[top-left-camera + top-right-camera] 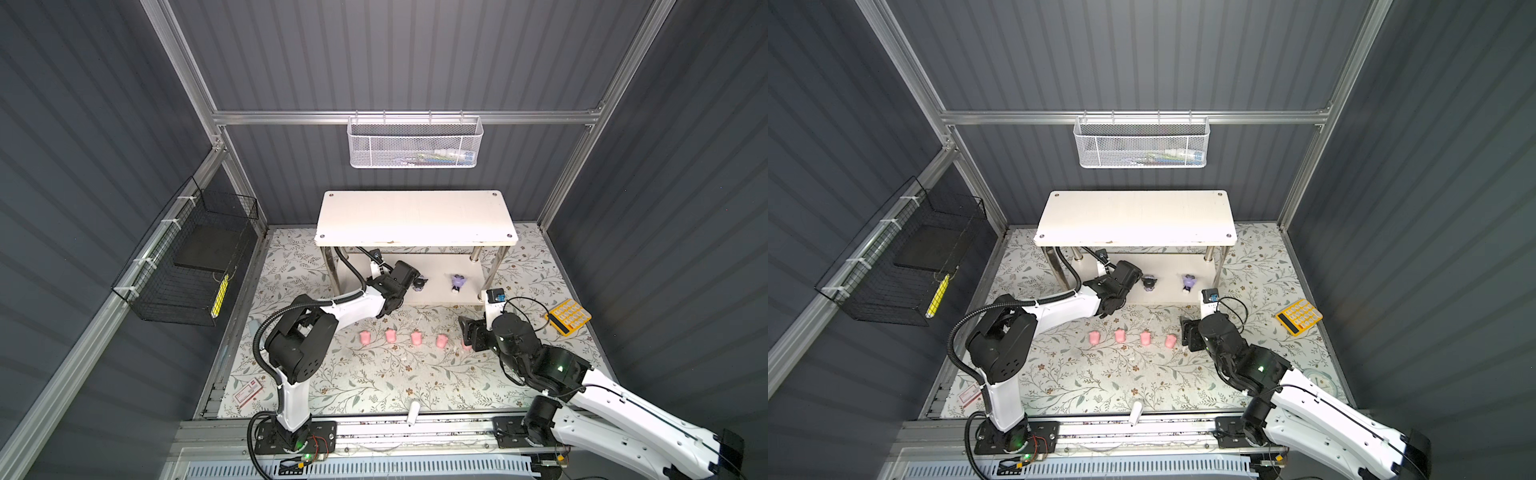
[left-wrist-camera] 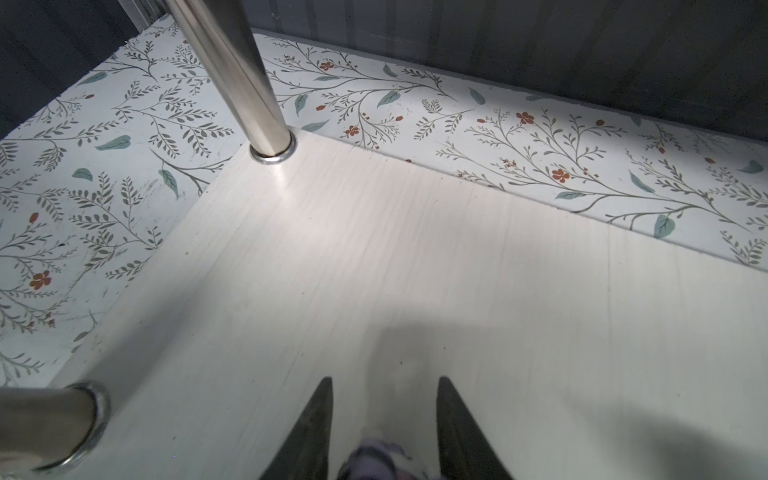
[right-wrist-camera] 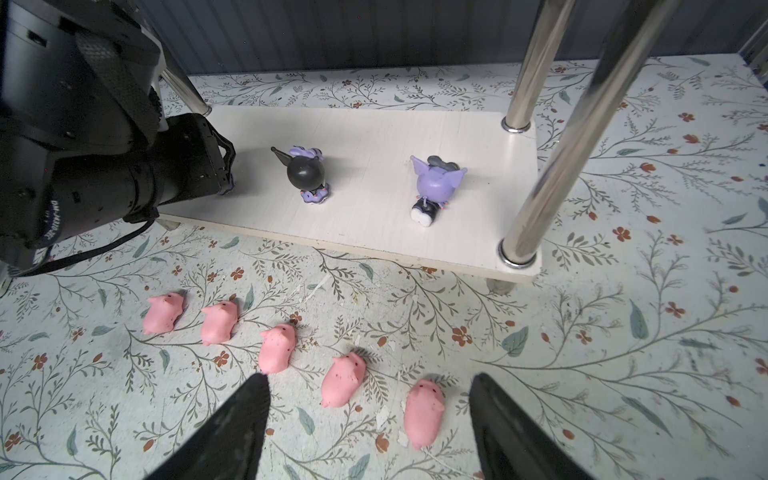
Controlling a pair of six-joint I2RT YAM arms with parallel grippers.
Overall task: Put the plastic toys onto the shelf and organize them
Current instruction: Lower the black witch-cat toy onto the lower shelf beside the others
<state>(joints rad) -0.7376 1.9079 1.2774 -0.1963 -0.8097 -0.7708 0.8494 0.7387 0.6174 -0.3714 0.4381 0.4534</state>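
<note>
- Pinching a small lilac-purple plastic figurine [image 2: 376,457] between the left fingers [image 2: 311,432], at the left end of the lower board [image 3: 374,224] of the white two-tier shelf [image 1: 415,216].
- Bearing two more on that board: a black-headed lilac figurine [image 3: 305,172], then a purple-headed lilac figurine [image 3: 436,183].
- Carrying five pale pink plastic pigs [image 3: 277,347] in a row on the floral-patterned tabletop [image 1: 374,374], just in front of the shelf.
- Holding the right fingers [image 3: 241,424] spread wide at the row's right end, framing the two rightmost pigs in the wrist view.
</note>
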